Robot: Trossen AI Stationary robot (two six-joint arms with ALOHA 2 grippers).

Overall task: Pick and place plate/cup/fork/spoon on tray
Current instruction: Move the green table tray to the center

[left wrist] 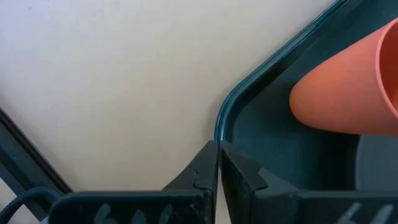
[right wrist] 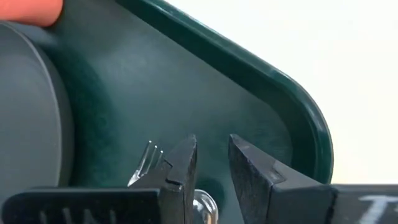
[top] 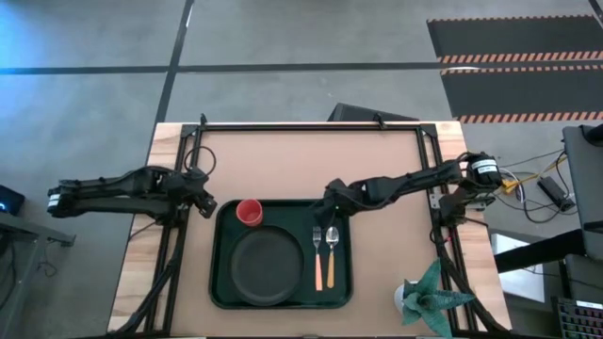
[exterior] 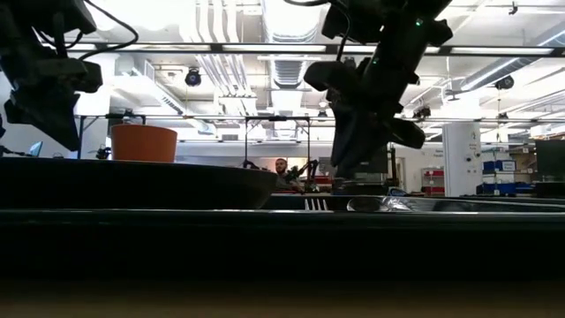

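The dark green tray point(top: 219, 282) lies on the table's near middle. On it rest the dark plate point(top: 267, 266), the red cup point(top: 249, 212) upright at the far left corner, the fork point(top: 317, 256) and the spoon point(top: 332, 254), side by side on the tray's right part with their orange handles toward the near edge. My right gripper point(top: 326, 221) hovers over the heads of fork and spoon, its fingers point(right wrist: 185, 163) a little apart above the spoon's bowl point(right wrist: 204, 203), with the fork's tines point(right wrist: 147, 159) beside them. My left gripper point(top: 206, 206) is shut and empty at the tray's far left corner point(left wrist: 222, 124).
A green spiky plant in a white pot point(top: 429, 299) stands at the table's near right corner. Black frame rails point(top: 311, 125) run along the table's far edge and its sides. A person point(exterior: 281, 168) shows far off in the room behind.
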